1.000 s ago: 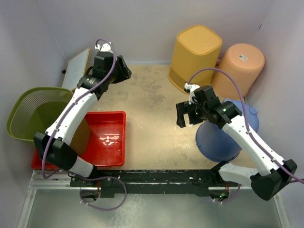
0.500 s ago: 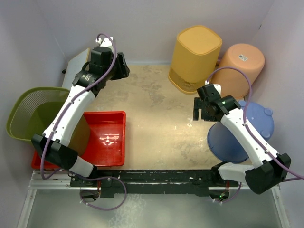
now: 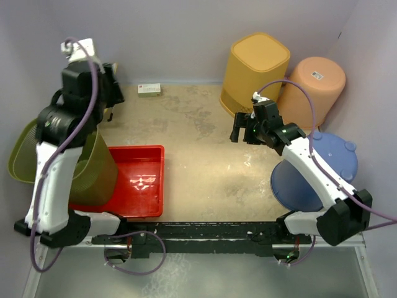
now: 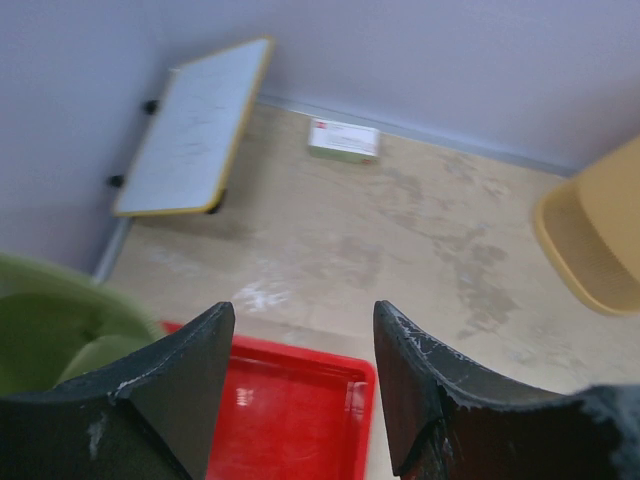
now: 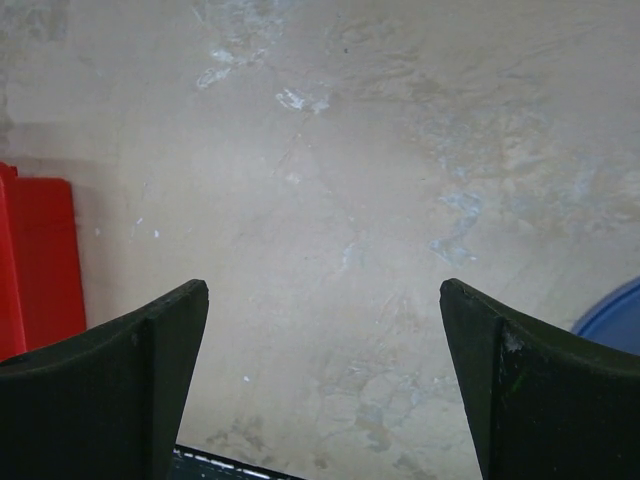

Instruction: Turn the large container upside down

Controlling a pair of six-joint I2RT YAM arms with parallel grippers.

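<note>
Bench [image 3: 205, 155]: a pale, scuffed surface with walls along the far, left and right edges; both arm bases are bolted at the near edge.

Left arm [image 3: 62, 161]: rises from the near left corner along the left edge, with its wrist high above the far left corner.

Right arm [image 3: 319, 180]: reaches from the near right corner toward the middle of the bench, with its wrist in front of the yellow bin.

Green mesh basket [image 3: 96, 171]: the large container. It stands at the left edge with its open mouth up, not inverted, and the left arm hides much of it. Its wall overlaps the red tray's left side in the top view; it stands in the tray.

Yellow bin [image 3: 257, 68]: at the far edge, toward the right corner, with its base uppermost.

Orange bucket [image 3: 316, 84]: in the far right corner, just beside the yellow bin, also base up.

Blue tub [image 3: 338, 155]: at the right edge, partly under the right arm.

Red tray [image 3: 139, 180]: by the near edge toward the left corner, with the green basket in its left part.

Whiteboard [image 4: 195, 130]: in the far left corner, tilted against the left wall.

Left jaws: moderately parted and holding nothing, with bare bench and the tray's far rim showing between them.

Right jaws: spread wide and holding nothing, above bare bench.

Small box [image 3: 149, 90]: lies flat at the far edge, left of the middle.
</note>
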